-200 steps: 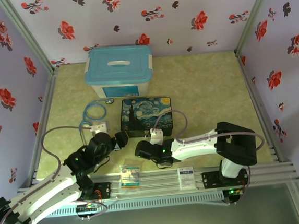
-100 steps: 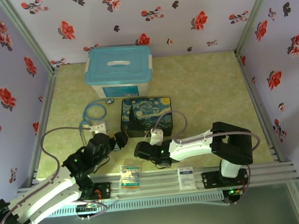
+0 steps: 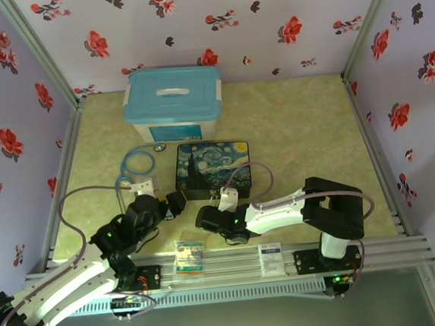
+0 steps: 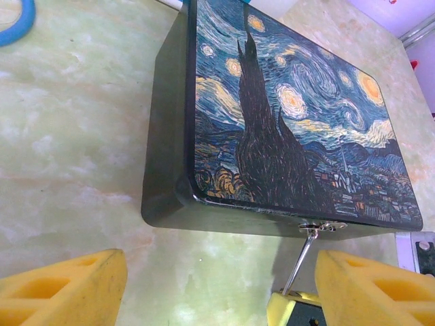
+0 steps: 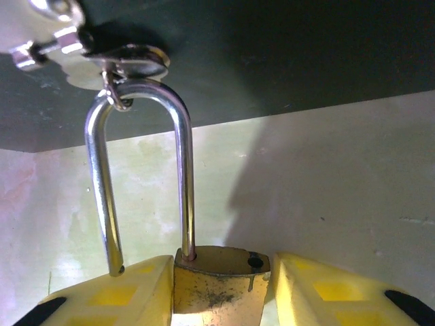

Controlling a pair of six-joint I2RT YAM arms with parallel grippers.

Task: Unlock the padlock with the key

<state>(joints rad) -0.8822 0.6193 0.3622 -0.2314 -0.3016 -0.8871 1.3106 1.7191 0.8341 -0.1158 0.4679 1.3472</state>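
The brass padlock point(image 5: 217, 288) hangs by its silvery shackle point(image 5: 183, 190) from the hasp point(image 5: 132, 58) on the front of the Starry-Night box point(image 3: 212, 166). One shackle leg sits in the body. The other leg hangs free beside my left finger, and its hole in the body is empty. My right gripper point(image 5: 221, 266) is closing on the padlock body, one yellow finger at each side. My left gripper point(image 4: 221, 272) stands open before the box's near left corner point(image 4: 170, 197) with bare floor between its fingers. The shackle point(image 4: 299, 261) shows just inside its right finger. The key is out of view.
A blue-lidded bin point(image 3: 172, 102) stands behind the box. A blue stethoscope and a white connector point(image 3: 145, 186) lie to the box's left. Two small packets point(image 3: 189, 257) point(image 3: 271, 257) rest on the front rail. Flowered walls enclose the floor.
The right gripper's fingers have closed in on the padlock body, and the right arm's elbow has shifted slightly left. The left arm has not moved.
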